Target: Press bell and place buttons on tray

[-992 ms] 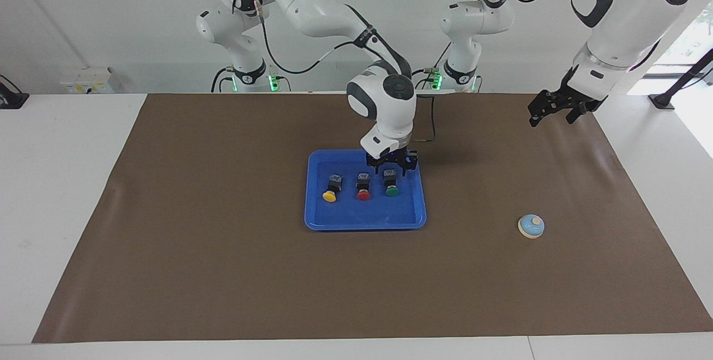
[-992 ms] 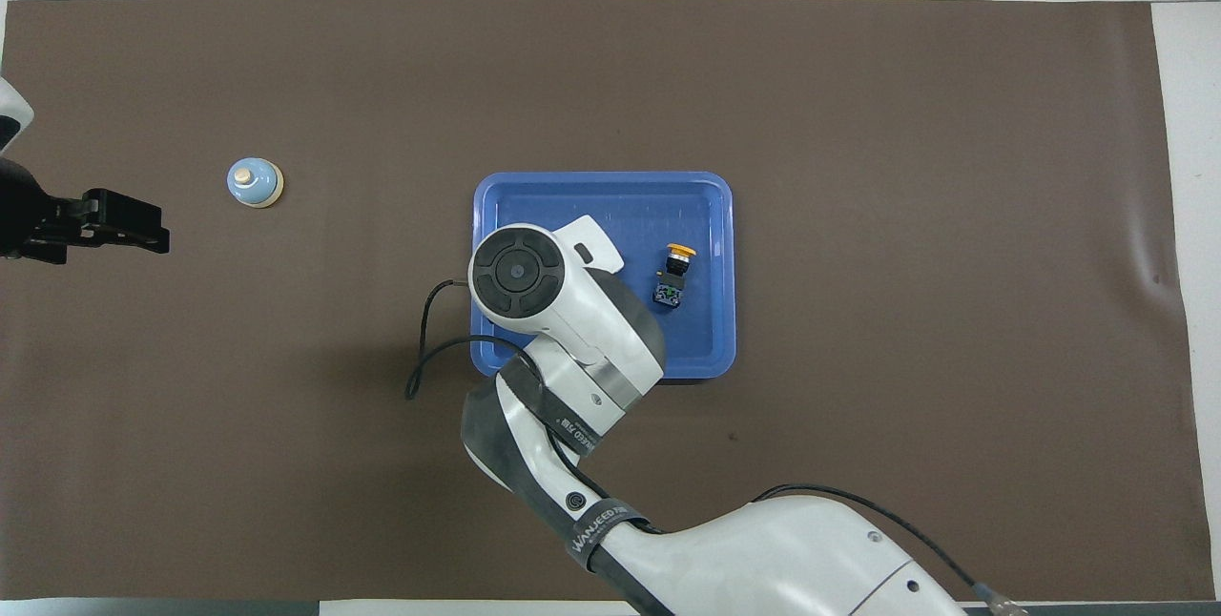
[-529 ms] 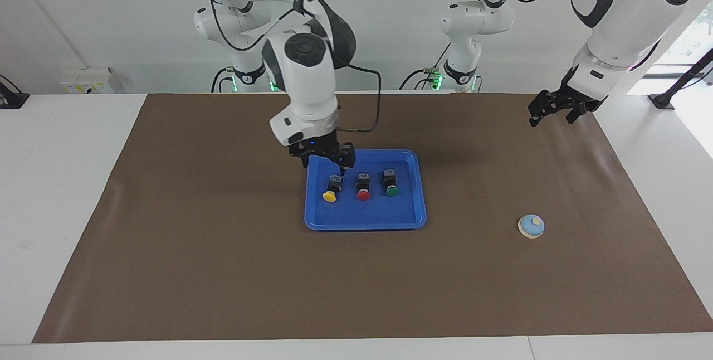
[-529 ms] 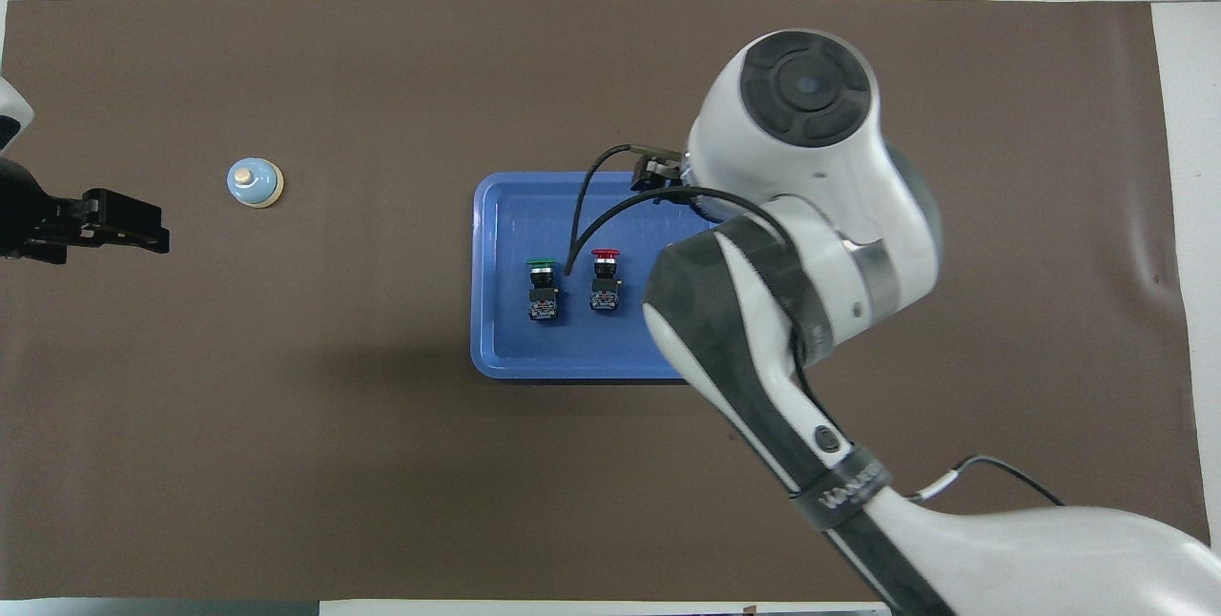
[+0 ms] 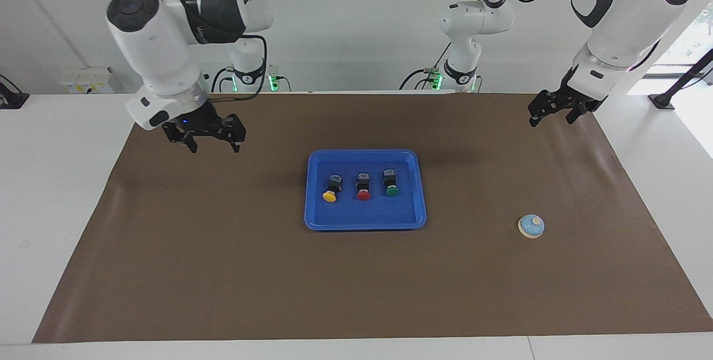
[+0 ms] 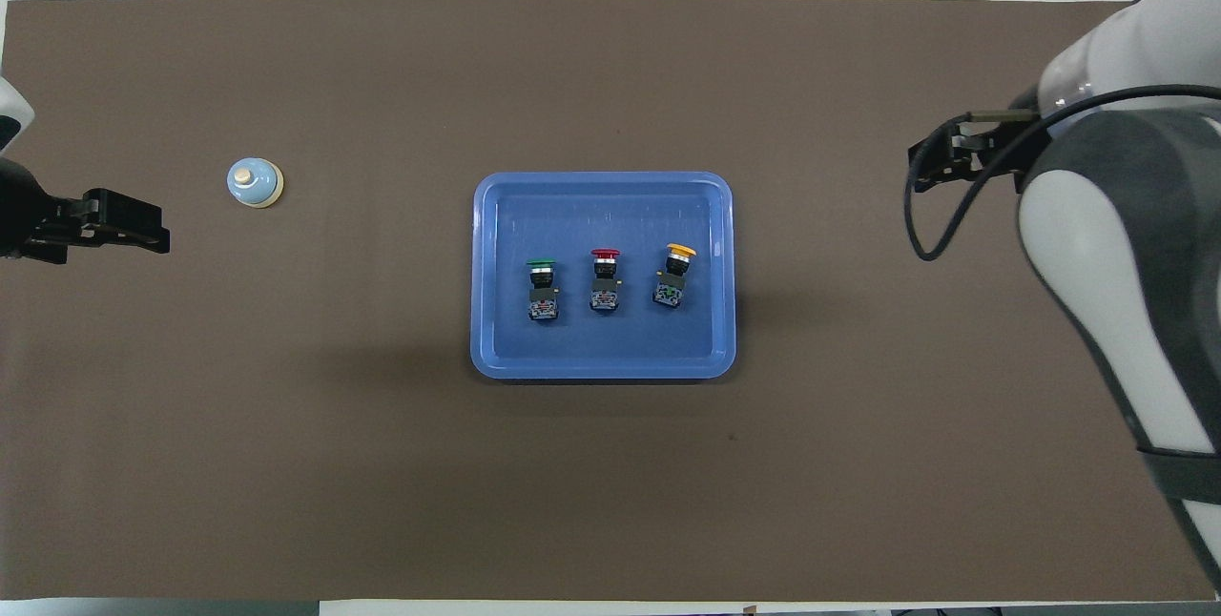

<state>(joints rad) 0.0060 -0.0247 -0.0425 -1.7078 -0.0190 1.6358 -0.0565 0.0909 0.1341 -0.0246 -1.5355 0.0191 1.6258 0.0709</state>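
Three buttons lie in a row in the blue tray at mid-table: yellow, red, green. The light-blue bell stands on the mat toward the left arm's end, farther from the robots than the tray. My right gripper hangs open and empty over bare mat toward the right arm's end, well clear of the tray. My left gripper waits open and empty above the mat's edge at the left arm's end.
A brown mat covers most of the white table. The right arm's forearm covers part of the mat at its end in the overhead view. A cable loops down from the right wrist.
The right arm has swung away from over the tray to its own end of the table, its gripper open and empty. All three buttons stay in the tray. The left arm has not moved.
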